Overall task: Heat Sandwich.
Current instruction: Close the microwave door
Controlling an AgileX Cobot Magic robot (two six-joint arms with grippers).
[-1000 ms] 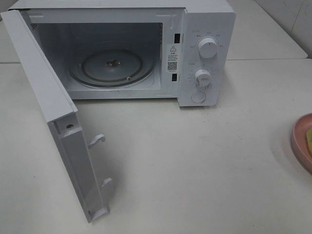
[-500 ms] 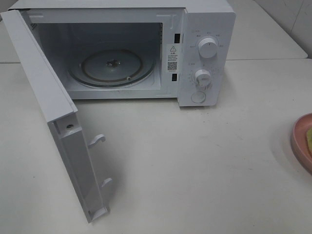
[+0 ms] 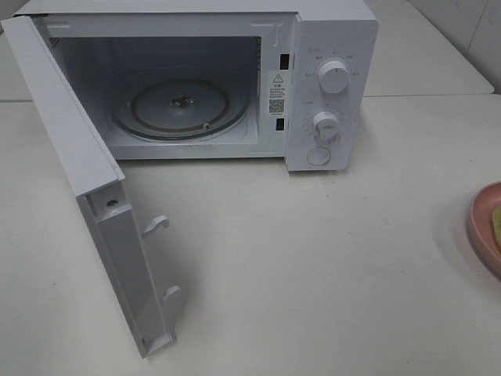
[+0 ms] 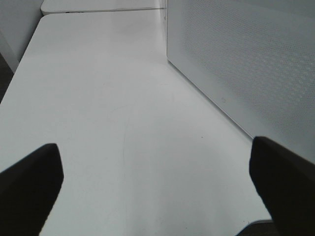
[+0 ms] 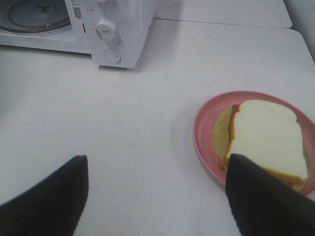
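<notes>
The sandwich (image 5: 268, 137), white bread over green and reddish filling, lies on a round pink plate (image 5: 204, 132). In the exterior high view only the plate's edge (image 3: 479, 223) shows at the right border. The white microwave (image 3: 333, 31) stands at the back with its door (image 3: 78, 172) swung open and its glass turntable (image 3: 178, 106) bare. My right gripper (image 5: 157, 196) is open, low over the table just short of the plate. My left gripper (image 4: 157, 191) is open over bare table beside the door's outer face (image 4: 246, 59). Neither gripper shows in the exterior high view.
The microwave's two dials (image 3: 333, 77) and its button (image 3: 318, 156) face forward on its right panel. The open door juts toward the table's front left with its latch hooks (image 3: 156, 225) sticking out. A second table (image 3: 438, 55) adjoins behind.
</notes>
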